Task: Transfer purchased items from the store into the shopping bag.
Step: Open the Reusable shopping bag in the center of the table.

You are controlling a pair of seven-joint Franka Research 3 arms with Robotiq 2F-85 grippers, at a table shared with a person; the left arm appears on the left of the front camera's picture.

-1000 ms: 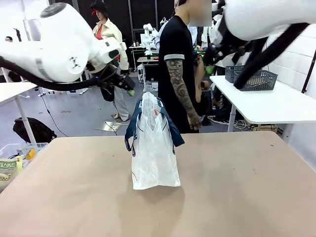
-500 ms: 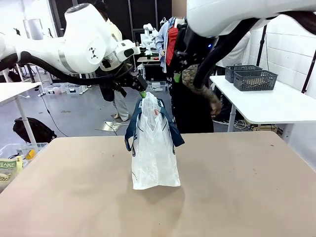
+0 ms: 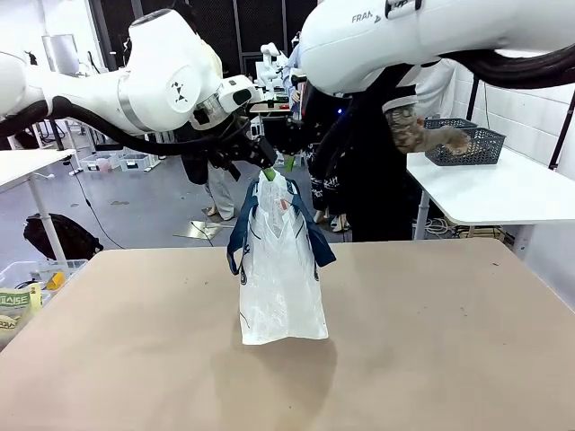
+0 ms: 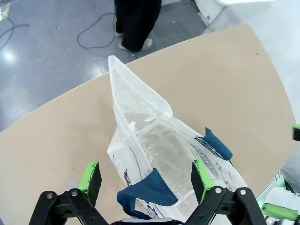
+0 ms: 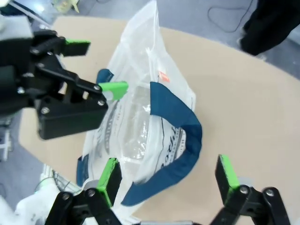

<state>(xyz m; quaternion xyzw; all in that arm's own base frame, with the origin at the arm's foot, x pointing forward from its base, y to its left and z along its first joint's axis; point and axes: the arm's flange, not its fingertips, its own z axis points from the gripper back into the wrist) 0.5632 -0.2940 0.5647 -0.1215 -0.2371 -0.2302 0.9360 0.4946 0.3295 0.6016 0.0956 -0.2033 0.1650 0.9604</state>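
Left gripper (image 4: 146,174) and right gripper (image 5: 168,177) hang spread and empty over the shopping bag (image 3: 280,278), upright mid-worktop (image 3: 449,350). Bag-opening step, I judge; next, each should pinch one rim side. Beyond, a person's hand (image 3: 452,139) reaches the store basket (image 3: 481,148).

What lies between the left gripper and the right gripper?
The upper part of the shopping bag lies there, as the right wrist view shows.

A robotics lab hall, I'd say: bare grey floor (image 3: 144,202) at eleven o'clock, white worktable (image 3: 485,193) at two o'clock, painted block wall (image 3: 530,99) behind it.
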